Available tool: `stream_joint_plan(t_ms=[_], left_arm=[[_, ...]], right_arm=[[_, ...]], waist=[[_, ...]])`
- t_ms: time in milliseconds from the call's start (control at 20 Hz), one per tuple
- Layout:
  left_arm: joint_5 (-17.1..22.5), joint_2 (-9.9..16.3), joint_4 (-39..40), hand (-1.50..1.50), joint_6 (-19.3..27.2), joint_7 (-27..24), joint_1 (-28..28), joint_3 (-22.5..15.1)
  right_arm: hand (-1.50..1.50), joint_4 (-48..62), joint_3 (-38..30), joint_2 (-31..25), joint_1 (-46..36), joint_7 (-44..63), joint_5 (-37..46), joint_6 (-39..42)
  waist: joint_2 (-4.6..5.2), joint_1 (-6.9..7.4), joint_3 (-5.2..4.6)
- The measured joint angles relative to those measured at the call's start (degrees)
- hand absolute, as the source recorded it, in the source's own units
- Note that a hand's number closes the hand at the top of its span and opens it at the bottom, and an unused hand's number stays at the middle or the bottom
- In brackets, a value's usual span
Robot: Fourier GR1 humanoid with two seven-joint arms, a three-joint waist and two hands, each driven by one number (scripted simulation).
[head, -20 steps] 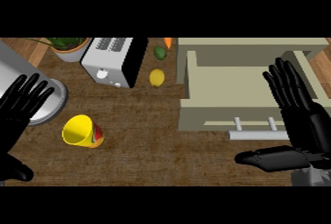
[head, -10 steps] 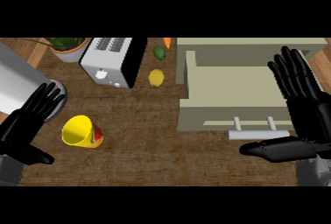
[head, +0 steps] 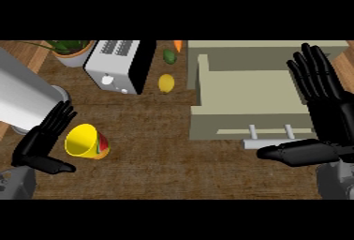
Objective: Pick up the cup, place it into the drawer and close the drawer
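The cup point(head: 85, 141), yellow with a red and green marking on its side, is seen standing upright on the wooden counter point(head: 166, 164), its open mouth turned up. All positions below are given relative to the cup.

The left hand point(head: 43, 138) is held just to the left of the cup, with fingers straight and spread and the thumb extended below; nothing is gripped, and contact with the cup cannot be confirmed.

Well to the right of the cup, the open drawer point(head: 249, 93) is located, with its handle point(head: 271, 133) at the near edge. The right hand point(head: 319, 108) is positioned over the drawer's right side, fingers straight and wide, thumb pointed left, holding nothing.

Above the cup, a toaster point(head: 121, 65) is found. A lemon point(head: 166, 83) lies above and to the right.
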Motion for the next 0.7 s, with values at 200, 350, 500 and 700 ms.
stream_joint_plan(t_ms=[200,350,500,700], left_arm=[[-3.85,0.77,10.32,-1.5,2.91,-5.31,-4.54,-0.53],[-5.99,0.72,15.58,-1.5,5.03,-9.15,-6.04,-1.15],[-7.57,0.29,19.69,-1.5,6.78,-12.5,-7.02,-1.77],[-8.79,-0.01,23.13,-1.5,8.28,-15.82,-7.6,-2.3]], right_arm=[[-1.5,-0.85,-0.48,-0.41,-0.8,1.45,-0.51,0.12],[-1.5,-0.94,-1.17,-0.93,-0.88,1.49,-1.25,0.78],[-1.5,0.27,-1.48,-1.01,-1.44,0.71,-1.36,1.1],[-1.5,0.46,-1.48,-1.03,-2.53,1.54,-1.49,0.93]], waist=[[0.08,-0.29,-0.04],[0.17,-0.52,-0.07],[0.33,-0.74,-0.13],[0.4,-0.88,-0.18]])
